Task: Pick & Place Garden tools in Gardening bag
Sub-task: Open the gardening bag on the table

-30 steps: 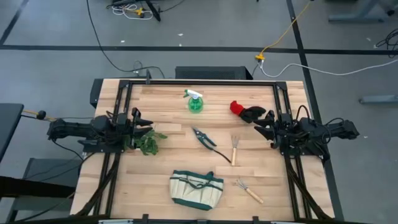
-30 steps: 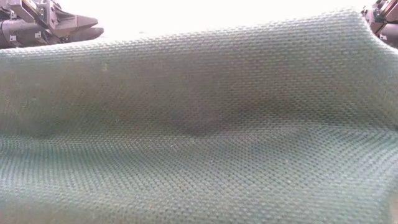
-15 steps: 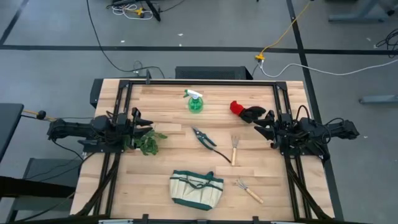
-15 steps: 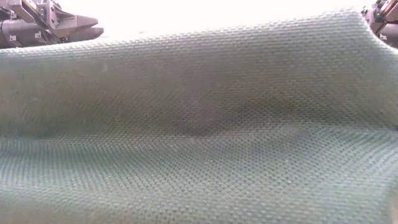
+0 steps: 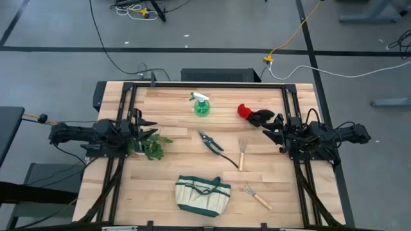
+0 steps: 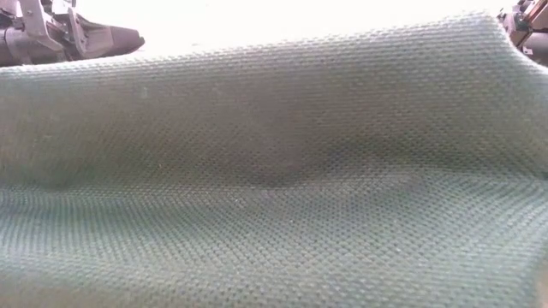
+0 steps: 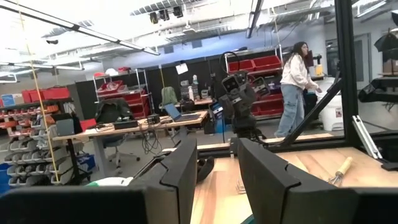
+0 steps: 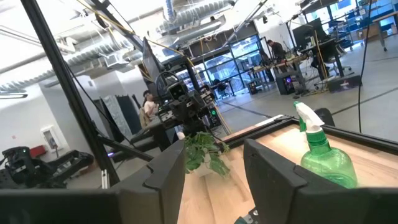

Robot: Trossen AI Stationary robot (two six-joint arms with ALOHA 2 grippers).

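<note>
The beige gardening bag (image 5: 203,194) lies on its side near the table's front edge; its green cloth (image 6: 274,171) fills the low view. On the table lie the green spray bottle (image 5: 201,106), the red-and-black gloves (image 5: 255,115), the pruning shears (image 5: 212,144) and two hand rakes (image 5: 242,154) (image 5: 258,196). My left gripper (image 5: 151,131) hovers open at the left edge, above the leafy sprig (image 5: 153,146). My right gripper (image 5: 266,131) hovers open at the right edge, just near of the gloves. Nothing is between either pair of fingers (image 7: 216,155) (image 8: 214,152).
A black frame (image 5: 205,85) runs around the table's far and side edges. Bare wood lies between the bag and the shears. In the room beyond, a person (image 7: 295,87) stands among workbenches, far from the table.
My left gripper has rolled about its own pointing line while staying in place; in the low view its fingers show at a different angle. Its opening looks the same. No tool has moved, and the bag lies as before.
</note>
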